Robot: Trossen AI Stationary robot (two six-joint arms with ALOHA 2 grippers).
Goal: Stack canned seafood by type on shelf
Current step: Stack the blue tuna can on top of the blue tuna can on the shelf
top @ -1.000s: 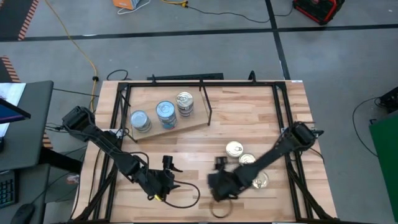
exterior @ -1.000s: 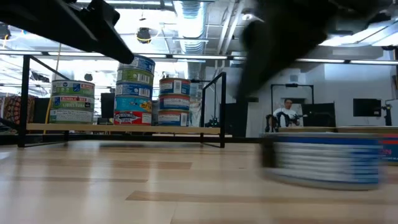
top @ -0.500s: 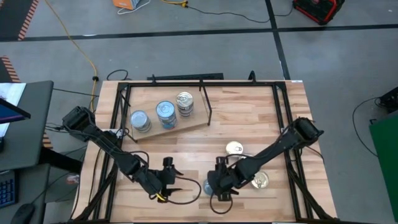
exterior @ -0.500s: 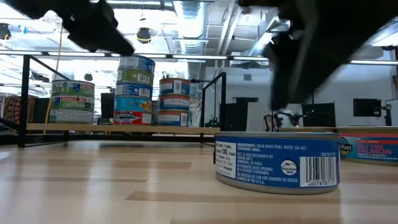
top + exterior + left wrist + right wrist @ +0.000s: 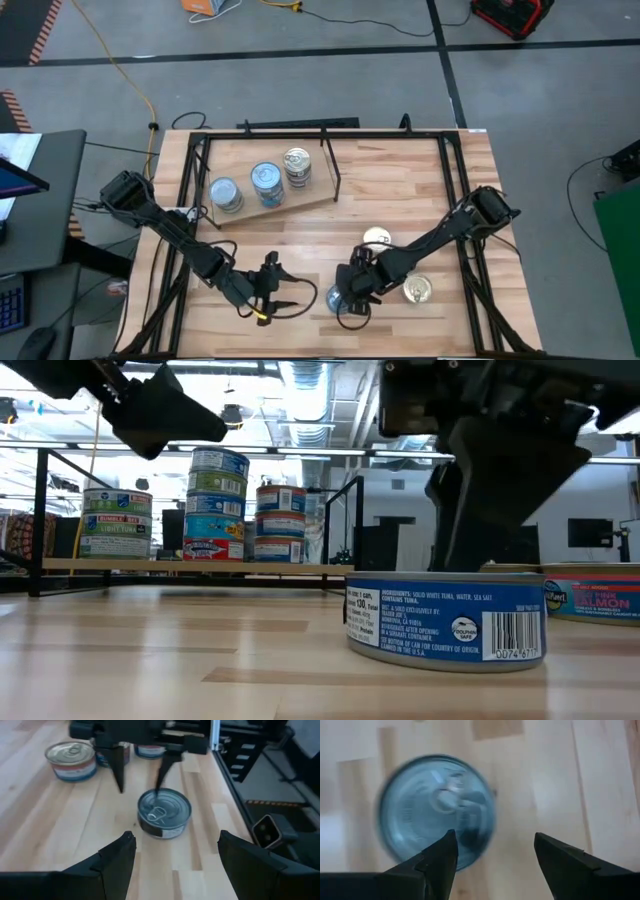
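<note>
Blue-labelled tin [image 5: 336,298] sits upright on the desk [image 5: 400,190], near edge, centre. Right gripper [image 5: 352,298] hangs over it, fingers open, holding nothing. Left gripper [image 5: 287,296] just left of it, fingers open, empty. Shelf [image 5: 300,200] far left carries three stacks.

Three stacks of tins [image 5: 265,185] stand upright on the plywood shelf [image 5: 318,203] at the bench's far left. A blue-labelled tin with a silver pull-tab lid [image 5: 336,298] sits flat near the front edge. Two gold-lidded tins [image 5: 417,290] lie to its right, well apart from the shelf.
</note>
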